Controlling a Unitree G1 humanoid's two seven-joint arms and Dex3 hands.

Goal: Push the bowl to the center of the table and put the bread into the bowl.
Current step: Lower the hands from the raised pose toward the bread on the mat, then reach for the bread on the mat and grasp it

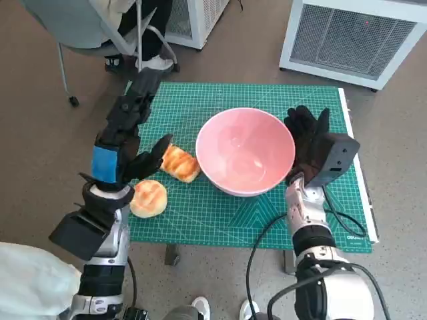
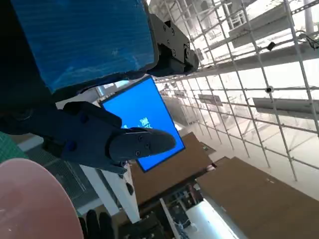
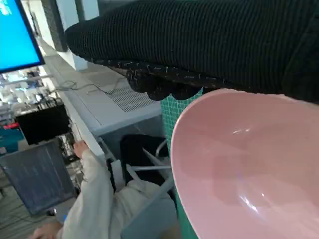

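A pink bowl (image 1: 245,151) stands upright near the middle of the green mat (image 1: 200,213). Its rim shows in the left wrist view as the bowl (image 2: 30,199) and fills the right wrist view as the bowl (image 3: 249,169). My right hand (image 1: 308,131) in the black glove rests against the bowl's right side, fingers spread and holding nothing. Two pieces of bread lie left of the bowl: a golden roll (image 1: 179,163) beside it and a round bun (image 1: 149,198) nearer the front edge. My left hand (image 1: 127,137) hovers open above the mat just left of the roll.
A chair with a person's legs (image 1: 143,40) stands behind the table's far left corner. White cabinets (image 1: 353,37) stand beyond the far edge. A person in a pale sleeve (image 3: 94,199) sits nearby. Cables (image 1: 340,223) hang at the table's right front.
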